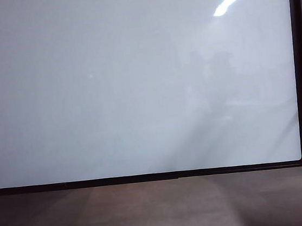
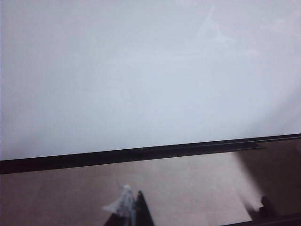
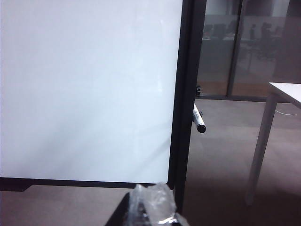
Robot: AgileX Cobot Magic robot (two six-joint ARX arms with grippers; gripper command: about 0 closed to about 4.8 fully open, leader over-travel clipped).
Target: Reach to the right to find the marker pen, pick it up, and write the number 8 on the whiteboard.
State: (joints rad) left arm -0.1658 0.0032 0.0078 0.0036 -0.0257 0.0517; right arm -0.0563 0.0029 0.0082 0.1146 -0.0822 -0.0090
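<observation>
Right gripper (image 3: 153,207) clenched, empty: open it, approach the marker pen (image 3: 199,120) at whiteboard's (image 3: 89,89) three o'clock; left gripper (image 2: 129,207) state unclear.

White table (image 3: 286,89) on brown floor (image 1: 151,211), glass partition (image 3: 223,47) behind.

Marker pen (image 3: 199,119) beside whiteboard (image 3: 89,89) post (image 3: 184,94)

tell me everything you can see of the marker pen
The marker pen shows only in the right wrist view: a short white barrel with a black cap end, tilted cap-down. It juts out from the far side of the whiteboard frame's dark upright post, which hides its upper end. How it is mounted there cannot be told. No gripper touches it.
</observation>
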